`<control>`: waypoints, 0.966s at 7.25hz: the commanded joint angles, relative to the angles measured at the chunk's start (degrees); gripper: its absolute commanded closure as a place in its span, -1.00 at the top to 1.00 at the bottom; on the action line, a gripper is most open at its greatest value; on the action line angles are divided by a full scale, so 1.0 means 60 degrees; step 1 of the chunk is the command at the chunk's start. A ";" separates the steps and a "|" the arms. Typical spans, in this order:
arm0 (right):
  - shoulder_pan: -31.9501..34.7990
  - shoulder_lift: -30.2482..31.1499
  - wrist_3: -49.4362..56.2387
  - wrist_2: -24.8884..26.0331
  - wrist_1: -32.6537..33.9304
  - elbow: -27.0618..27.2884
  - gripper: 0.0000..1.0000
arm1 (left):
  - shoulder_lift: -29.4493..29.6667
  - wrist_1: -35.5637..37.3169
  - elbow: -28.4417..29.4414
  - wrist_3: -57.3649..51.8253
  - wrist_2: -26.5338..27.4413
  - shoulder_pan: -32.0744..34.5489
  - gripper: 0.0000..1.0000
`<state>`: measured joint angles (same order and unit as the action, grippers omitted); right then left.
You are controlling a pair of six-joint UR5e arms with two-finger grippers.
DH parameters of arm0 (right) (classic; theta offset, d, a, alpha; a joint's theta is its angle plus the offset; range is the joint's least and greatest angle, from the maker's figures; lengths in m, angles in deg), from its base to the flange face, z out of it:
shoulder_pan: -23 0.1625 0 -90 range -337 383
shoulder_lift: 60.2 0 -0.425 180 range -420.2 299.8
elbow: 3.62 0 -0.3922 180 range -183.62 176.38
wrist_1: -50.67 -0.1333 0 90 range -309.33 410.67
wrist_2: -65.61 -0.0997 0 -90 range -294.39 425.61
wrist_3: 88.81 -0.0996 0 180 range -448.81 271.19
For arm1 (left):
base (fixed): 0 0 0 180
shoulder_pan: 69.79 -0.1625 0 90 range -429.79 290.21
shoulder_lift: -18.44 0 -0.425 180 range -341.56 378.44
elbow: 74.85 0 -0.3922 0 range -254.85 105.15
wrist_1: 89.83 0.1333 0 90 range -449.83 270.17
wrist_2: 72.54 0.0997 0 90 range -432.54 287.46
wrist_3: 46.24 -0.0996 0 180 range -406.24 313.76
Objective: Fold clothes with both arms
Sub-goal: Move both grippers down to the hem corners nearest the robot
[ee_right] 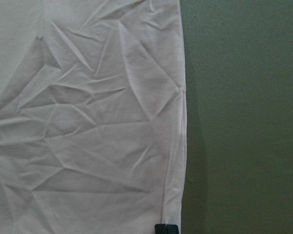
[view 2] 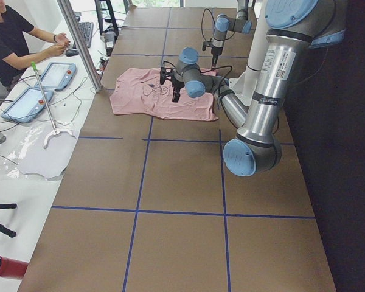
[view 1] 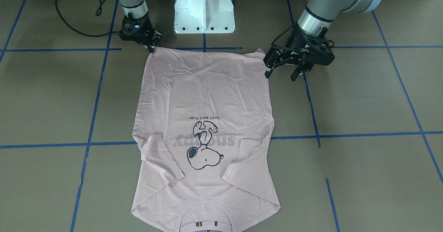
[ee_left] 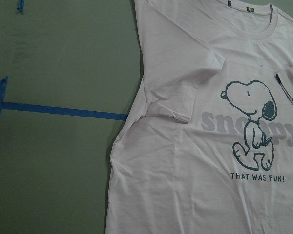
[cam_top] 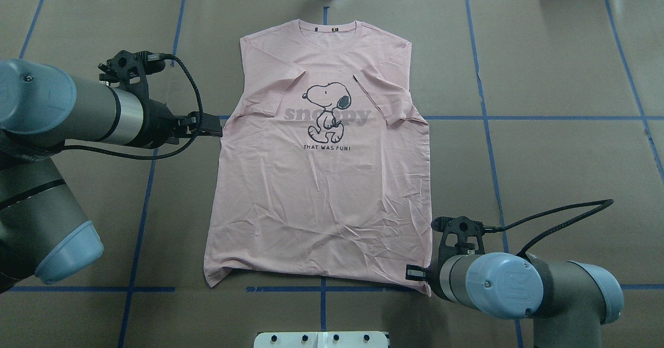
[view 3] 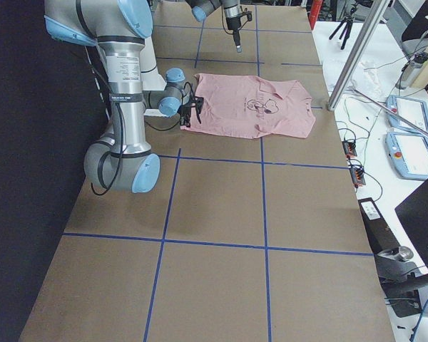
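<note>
The pale pink T-shirt (view 1: pixel 207 97) (cam_top: pixel 321 197) lies flat and print side up, its collar at the far side from the robot. Both sleeves are folded in over the front. My right gripper (view 1: pixel 151 48) (cam_top: pixel 412 274) is low at the hem corner on my right, shut on the cloth. The right wrist view shows its fingertip (ee_right: pixel 166 229) at the shirt's (ee_right: pixel 88 122) side edge. My left gripper (view 1: pixel 281 75) (cam_top: pixel 212 129) hangs open above the table beside the shirt's left edge, holding nothing. In the left wrist view the shirt (ee_left: pixel 185 161) shows from above, with no fingers in view.
The white pedestal base (view 1: pixel 204 10) (cam_top: pixel 321 339) stands just behind the hem. Blue tape lines (cam_top: pixel 487 145) cross the brown table. A seated person (view 2: pixel 12 42) and tablets (view 2: pixel 52 76) are at a side table beyond a metal pole (view 2: pixel 79 42).
</note>
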<state>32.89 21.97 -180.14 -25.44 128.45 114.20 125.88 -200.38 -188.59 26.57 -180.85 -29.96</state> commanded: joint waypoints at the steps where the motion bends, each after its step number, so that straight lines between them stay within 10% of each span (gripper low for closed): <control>1: 0.0036 -0.0013 -0.0057 0.0189 0.0001 0.0108 -1.00 | 0.0096 0.0055 0.0030 0.0066 -0.0010 -0.0032 1.00; 7: 0.0198 0.0162 0.0016 0.0087 -0.0029 0.0460 -1.00 | -0.0724 0.2115 -0.1184 0.4611 0.1610 -0.2895 0.91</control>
<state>34.12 22.87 -180.32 -24.92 128.31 117.08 122.00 -192.56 -193.35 46.58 -175.47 -41.80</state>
